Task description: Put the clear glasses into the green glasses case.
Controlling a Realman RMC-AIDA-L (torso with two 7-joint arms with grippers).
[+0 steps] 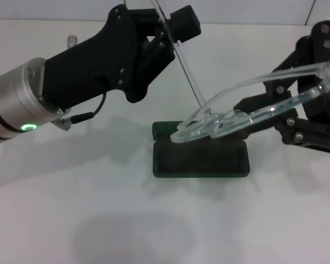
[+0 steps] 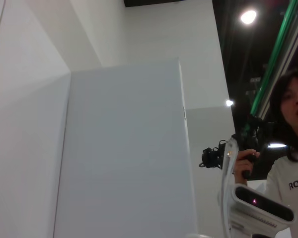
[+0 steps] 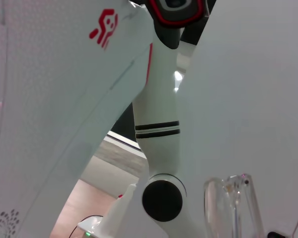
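— While my arms hang over the white desk [image 1: 55, 209], which one reaches in farthest?

— My left arm [image 1: 71, 77]. It slants in from the left, and my left gripper [image 1: 173, 27] is shut on one clear temple arm, the thin strip running down from it toward the middle.

— And the other side?

— My right gripper [image 1: 311, 91] comes in from the right. The far end of the clear glasses [image 1: 247, 115] lies across its dark linkage, but I cannot tell whether those fingers are closed on it or merely under it.

— Where are the glasses, then?

— Lifted off the desk, stretched between my two grippers, the curved lens tilted high above the green glasses case [image 1: 201, 157].

— The case?

— Lying on the desk at centre, beneath the lens. The lid is up.
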